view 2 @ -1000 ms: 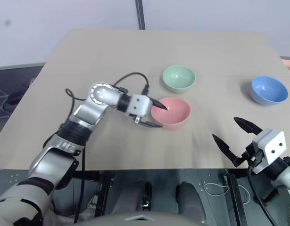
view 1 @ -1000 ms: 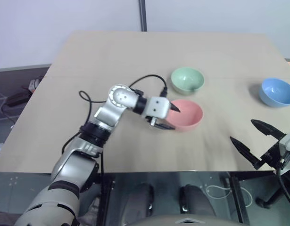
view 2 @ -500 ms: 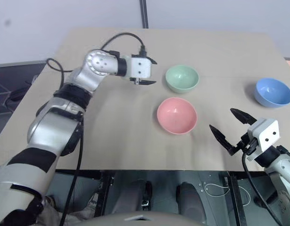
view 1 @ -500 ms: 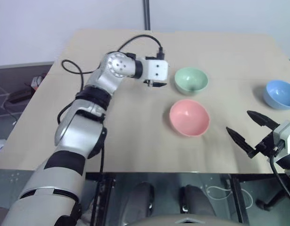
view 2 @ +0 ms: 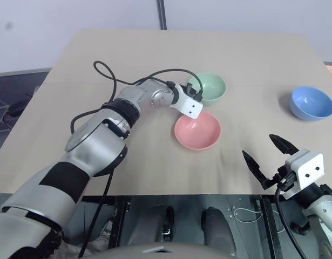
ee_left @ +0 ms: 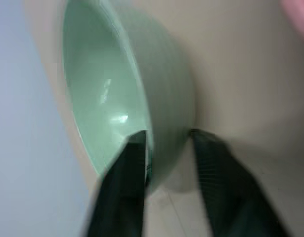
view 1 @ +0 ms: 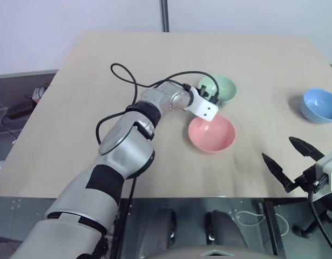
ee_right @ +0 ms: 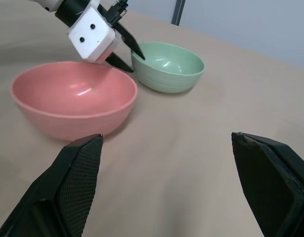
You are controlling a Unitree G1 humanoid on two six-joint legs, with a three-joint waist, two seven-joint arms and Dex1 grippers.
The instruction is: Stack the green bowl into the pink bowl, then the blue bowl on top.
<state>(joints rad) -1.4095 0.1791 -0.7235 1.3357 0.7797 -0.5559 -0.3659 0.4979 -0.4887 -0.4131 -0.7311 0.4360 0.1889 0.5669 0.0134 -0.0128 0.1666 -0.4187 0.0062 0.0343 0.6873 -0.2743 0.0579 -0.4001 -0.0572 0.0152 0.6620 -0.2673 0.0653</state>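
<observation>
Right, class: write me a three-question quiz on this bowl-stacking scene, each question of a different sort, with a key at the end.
1. True or false: the green bowl already sits inside the pink bowl.
2. Which bowl's rim lies between the left gripper fingers? A) pink B) green C) blue
3. Fill in: the blue bowl stands alone on the table, near the robot's ___ side.

Key
1. False: both stand apart on the table.
2. B: one finger is inside the rim, one outside.
3. Right, farther out than the open right gripper.
</observation>
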